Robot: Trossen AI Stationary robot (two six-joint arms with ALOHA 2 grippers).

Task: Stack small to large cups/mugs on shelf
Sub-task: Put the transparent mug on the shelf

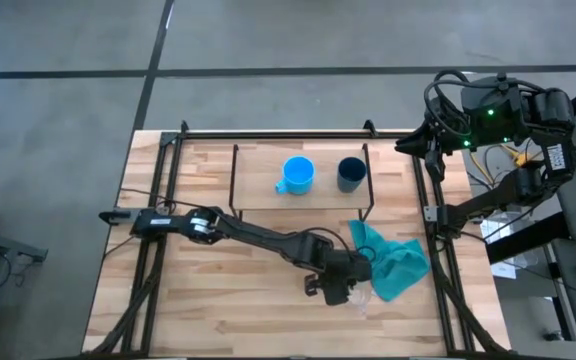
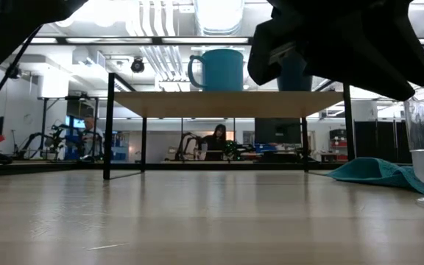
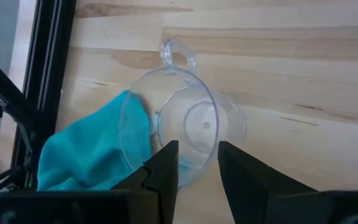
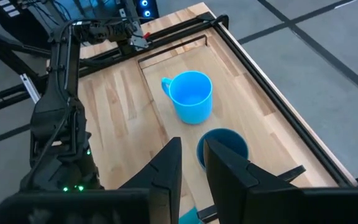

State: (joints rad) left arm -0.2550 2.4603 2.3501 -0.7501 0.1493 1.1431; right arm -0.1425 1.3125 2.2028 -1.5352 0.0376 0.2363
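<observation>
Progress: bright light-blue handled mug [image 1: 297, 174] & dark navy cup [image 1: 351, 174] side by side on low wood-board shelf [image 1: 258, 190], unstacked | tiny clear glass cup [image 3: 182, 127] on counter [image 1: 228, 290] touching teal cloth [image 1: 398, 265] | left gripper [image 3: 196, 163] jaws part-open above cup rim, holding nothing | right gripper [image 4: 190, 163] parked high to the right of shelf, jaws narrowly open, empty | all stacking left.

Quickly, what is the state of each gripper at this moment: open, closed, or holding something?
Left gripper: open, fingers either side of the clear glass cup's rim, not clamped.
Right gripper: open, holding nothing, raised to the right of the dark navy cup on the shelf.
</observation>
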